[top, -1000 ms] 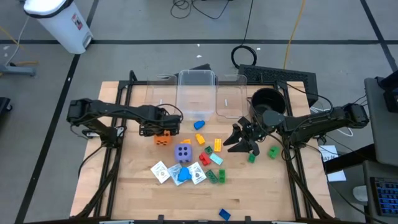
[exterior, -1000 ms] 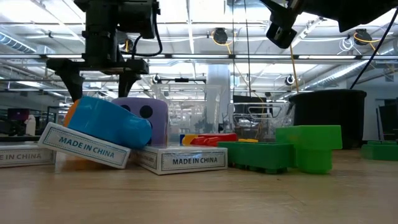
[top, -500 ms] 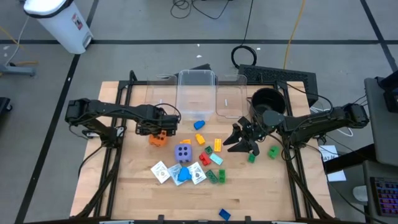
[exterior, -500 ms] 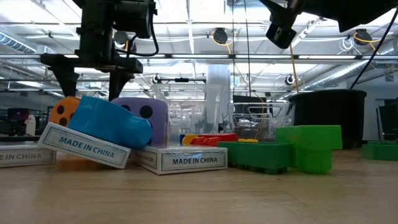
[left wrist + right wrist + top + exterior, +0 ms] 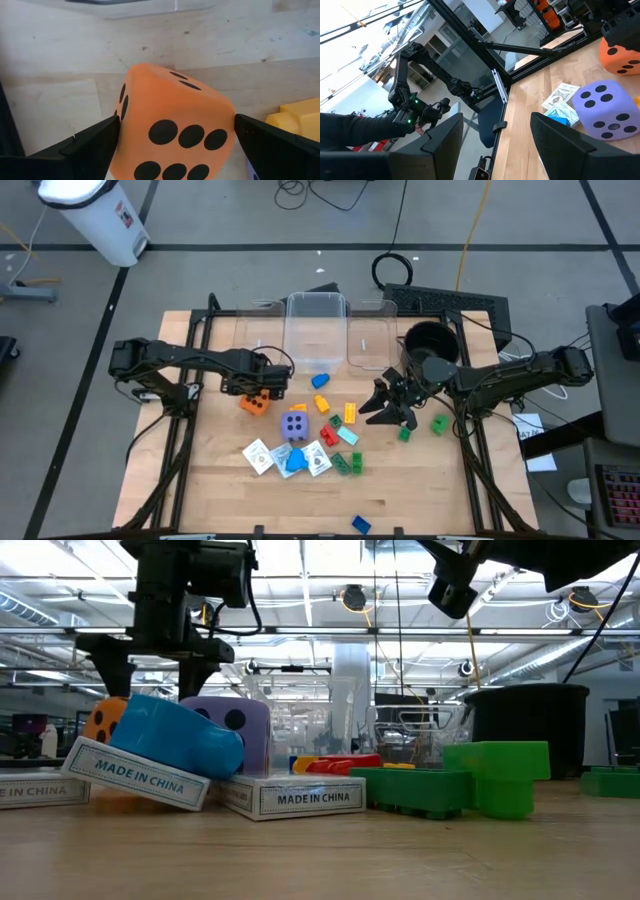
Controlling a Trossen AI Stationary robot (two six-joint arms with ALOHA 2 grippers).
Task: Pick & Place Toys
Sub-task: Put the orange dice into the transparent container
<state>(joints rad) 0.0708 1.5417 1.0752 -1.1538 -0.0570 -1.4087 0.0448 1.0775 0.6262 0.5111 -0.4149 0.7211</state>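
Observation:
An orange foam die (image 5: pixel 255 403) with black dots rests on the table at the left of the toy cluster. My left gripper (image 5: pixel 258 391) points down right over it, open, and in the left wrist view its fingers (image 5: pixel 95 147) flank the die (image 5: pixel 175 120). A purple die (image 5: pixel 294 425), white cards (image 5: pixel 258 455) and coloured bricks (image 5: pixel 347 464) lie in the middle. My right gripper (image 5: pixel 385 410) hovers open and empty to the right of the cluster. My left gripper comes at the orange die from above, pointing down, with one finger at each of two opposite sides (image 5: pixel 120 125). I cannot tell whether the fingers touch the die. The die stays on the table.
Clear plastic bins (image 5: pixel 316 330) stand at the far edge, with a black pot (image 5: pixel 428 340) to their right. A blue brick (image 5: pixel 320 380) lies near the bins, green bricks (image 5: pixel 439 423) at the right, and another blue brick (image 5: pixel 361 524) near the front edge.
My left gripper has gone a little toward the table's left edge, then slightly back. The orange die under it has shifted a little toward the left edge, and more of it shows in the low view.

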